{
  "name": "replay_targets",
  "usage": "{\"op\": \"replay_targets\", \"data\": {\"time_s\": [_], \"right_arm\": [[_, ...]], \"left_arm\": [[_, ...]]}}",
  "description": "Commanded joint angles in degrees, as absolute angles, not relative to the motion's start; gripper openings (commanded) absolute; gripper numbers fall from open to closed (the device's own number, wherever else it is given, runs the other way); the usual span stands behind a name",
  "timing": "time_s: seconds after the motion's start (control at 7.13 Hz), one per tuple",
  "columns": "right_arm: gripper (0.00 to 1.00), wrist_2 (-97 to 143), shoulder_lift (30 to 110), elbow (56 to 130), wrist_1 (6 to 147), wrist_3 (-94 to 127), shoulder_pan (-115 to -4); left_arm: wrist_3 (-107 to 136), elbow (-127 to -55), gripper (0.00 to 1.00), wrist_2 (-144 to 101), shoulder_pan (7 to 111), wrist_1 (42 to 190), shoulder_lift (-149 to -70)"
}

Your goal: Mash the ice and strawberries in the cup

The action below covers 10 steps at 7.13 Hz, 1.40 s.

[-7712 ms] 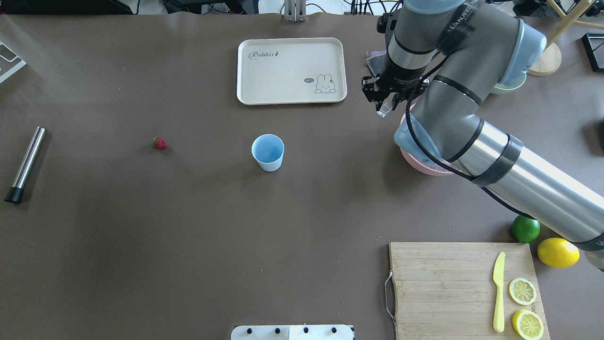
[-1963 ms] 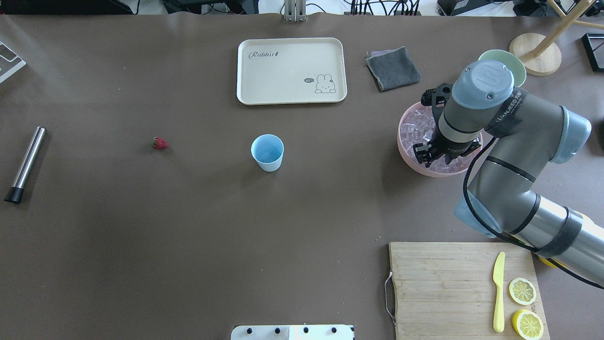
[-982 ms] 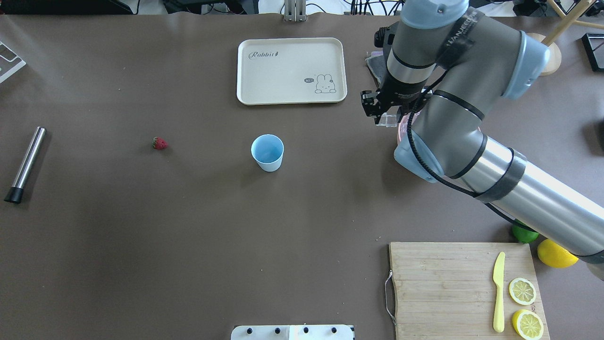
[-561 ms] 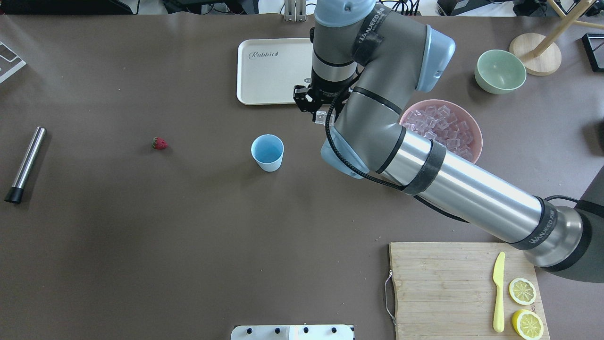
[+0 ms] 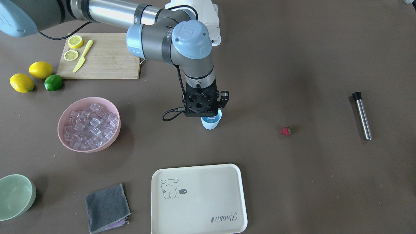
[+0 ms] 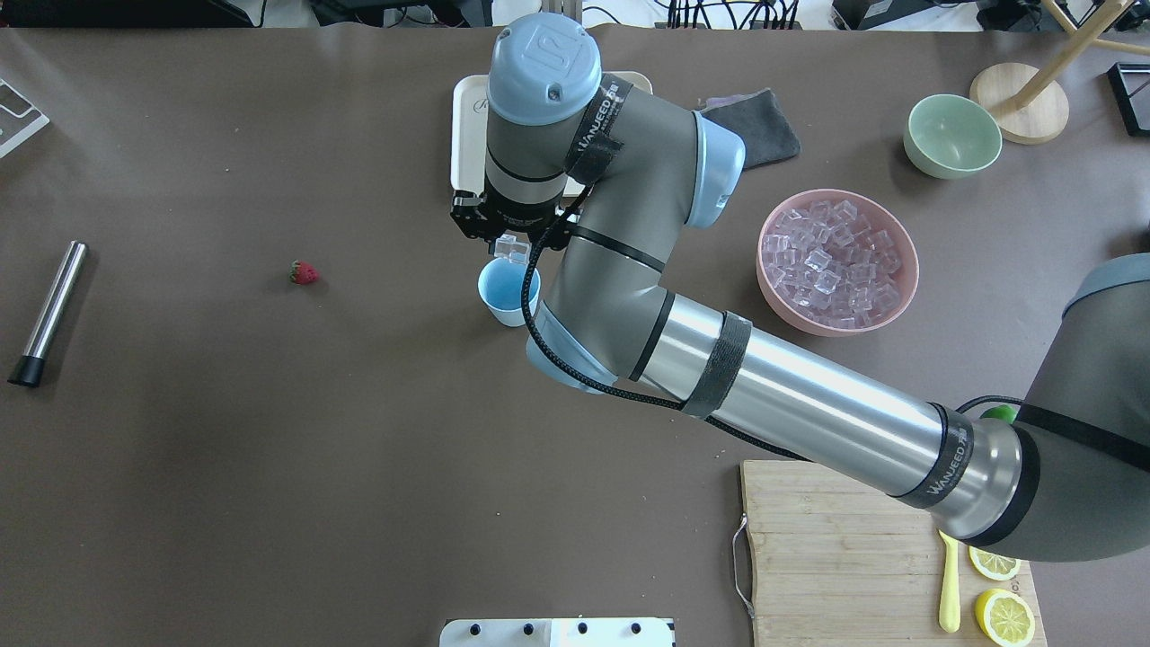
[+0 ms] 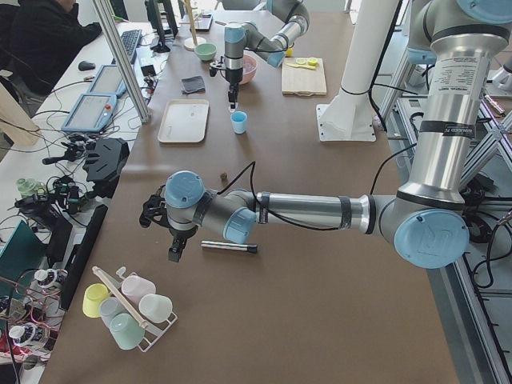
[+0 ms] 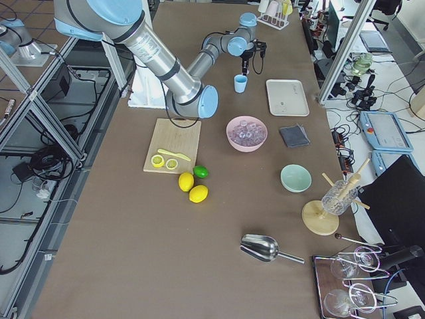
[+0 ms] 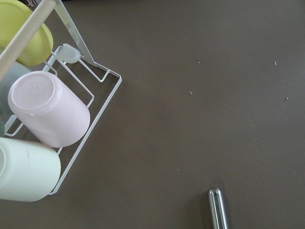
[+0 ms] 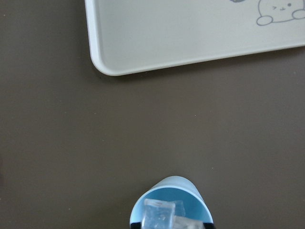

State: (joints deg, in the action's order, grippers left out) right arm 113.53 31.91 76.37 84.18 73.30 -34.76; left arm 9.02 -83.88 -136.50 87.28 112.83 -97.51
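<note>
The light-blue cup (image 6: 506,295) stands upright mid-table, and also shows in the front view (image 5: 211,122). My right gripper (image 6: 510,248) hangs just above its far rim, shut on a clear ice cube (image 6: 512,251). In the right wrist view the ice cube (image 10: 162,214) sits over the cup's mouth (image 10: 190,200). The tiny red strawberry (image 6: 305,272) lies on the table left of the cup. My left gripper (image 7: 174,254) shows only in the left side view, near the metal muddler (image 7: 230,247); I cannot tell whether it is open or shut.
A pink bowl (image 6: 903,288) full of ice stands right of the cup. A cream tray (image 5: 199,198) lies beyond it. There are also a green bowl (image 6: 952,135), a grey cloth (image 6: 764,126), a cutting board (image 6: 835,557), the muddler (image 6: 52,310) and a cup rack (image 9: 47,119).
My right arm lifted an ice cube out of the pink bowl and swung left with it, from beside the tray to just over the cup. Cup and strawberry have not moved.
</note>
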Motion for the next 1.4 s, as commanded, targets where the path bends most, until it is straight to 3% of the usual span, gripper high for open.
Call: {"op": "replay_targets", "data": {"time_s": [0.0,0.14,0.28,0.42,0.84,0.98,1.26], "right_arm": [[0.18,113.2,32.4,76.4,83.1,74.2,-34.1],[0.27,113.2,32.9,76.4,83.1,74.2,-33.9],[0.91,112.9,33.2,77.5,83.1,74.1,-33.9],[0.99,110.3,33.0,77.7,83.1,74.4,-33.4],[0.99,110.4,34.3,79.1,83.9,75.1,-33.9],[0.99,111.3,38.0,83.4,86.2,74.0,-35.5],[0.99,116.8,50.7,98.6,94.0,63.6,-42.9]], "left_arm": [[9.1,-83.8,0.98,-136.5,87.3,112.9,-97.6],[9.1,-83.8,0.98,-136.6,87.3,112.8,-97.6],[9.0,-83.9,0.98,-136.6,87.3,112.9,-97.6],[9.1,-83.9,0.98,-136.6,87.3,112.8,-97.6],[9.1,-83.9,0.98,-136.5,87.1,112.8,-98.1],[9.1,-83.9,0.98,-136.6,87.0,112.7,-98.4],[10.5,-83.9,0.98,-135.1,86.5,111.1,-99.8]]}}
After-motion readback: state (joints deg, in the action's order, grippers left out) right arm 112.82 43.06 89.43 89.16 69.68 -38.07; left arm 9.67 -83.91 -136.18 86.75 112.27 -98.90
